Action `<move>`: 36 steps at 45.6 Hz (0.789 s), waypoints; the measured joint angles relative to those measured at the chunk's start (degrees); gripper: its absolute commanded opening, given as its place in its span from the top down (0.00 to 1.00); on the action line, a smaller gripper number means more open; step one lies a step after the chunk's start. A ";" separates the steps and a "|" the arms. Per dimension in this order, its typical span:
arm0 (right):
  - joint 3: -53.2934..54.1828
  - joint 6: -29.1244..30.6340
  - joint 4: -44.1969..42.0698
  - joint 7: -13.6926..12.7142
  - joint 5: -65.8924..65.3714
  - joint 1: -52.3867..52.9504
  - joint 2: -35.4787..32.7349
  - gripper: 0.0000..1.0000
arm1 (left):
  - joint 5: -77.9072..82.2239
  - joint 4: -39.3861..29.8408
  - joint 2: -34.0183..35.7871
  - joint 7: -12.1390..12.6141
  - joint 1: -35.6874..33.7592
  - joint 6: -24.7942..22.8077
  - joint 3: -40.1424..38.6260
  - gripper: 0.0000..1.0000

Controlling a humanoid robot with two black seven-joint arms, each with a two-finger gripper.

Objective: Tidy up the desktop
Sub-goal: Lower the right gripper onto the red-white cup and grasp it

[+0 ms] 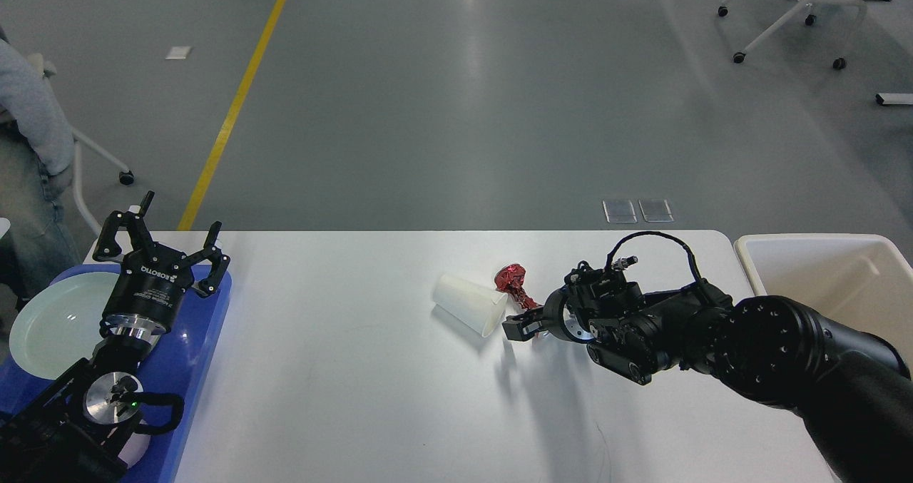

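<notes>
The white desktop fills the lower part of the head view. A white paper cup lies on its side near the middle. A crushed red drink can lies just right of it. My right gripper is low over the desktop, right at the cup's open mouth and just below the can. Its fingers look dark and close together, and I cannot tell whether they hold anything. My left gripper is open and empty, pointing up over the blue tray.
A pale green plate lies in the blue tray at the left edge. A cream bin stands off the desktop's right end. A seated person is at the far left. An office chair stands far back right.
</notes>
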 measured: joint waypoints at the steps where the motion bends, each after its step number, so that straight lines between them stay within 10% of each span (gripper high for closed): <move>1: 0.03 0.00 0.00 0.00 0.01 -0.01 -0.01 0.14 | 0.00 0.00 0.00 0.00 0.00 0.00 0.00 0.04; 29: -0.19 0.00 -0.69 -0.02 -0.15 -1.34 -0.13 0.17 | 0.00 0.00 0.00 0.00 0.00 0.00 0.00 0.04; 36: -0.11 0.00 -1.86 -0.02 -0.15 -2.20 0.03 0.51 | 0.00 0.00 0.00 0.00 0.00 0.01 0.00 0.04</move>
